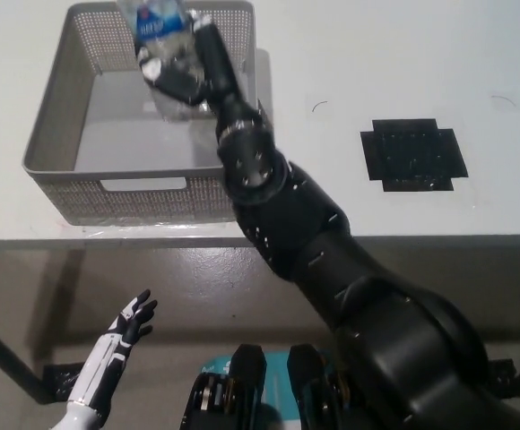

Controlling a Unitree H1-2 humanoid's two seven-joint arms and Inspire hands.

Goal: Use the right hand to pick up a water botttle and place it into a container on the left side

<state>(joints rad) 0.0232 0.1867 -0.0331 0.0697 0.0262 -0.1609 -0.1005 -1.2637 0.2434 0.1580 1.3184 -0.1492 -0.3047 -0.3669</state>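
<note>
Fingers (181, 73) of black right hand (188, 76) clenched around water bottle (163, 49), held above grey container (63, 170) at 11 o'clock on table (350, 206). Bottle long axis roughly 12-to-6. White left hand (121, 336) rested at 7 o'clock, fingers spread, empty.

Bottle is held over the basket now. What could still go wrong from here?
The right hand holds the water bottle above the grey basket, near its far wall; released here, it might strike that rim or bounce. The forearm crosses the basket's right wall and might snag it when pulling back.
</note>
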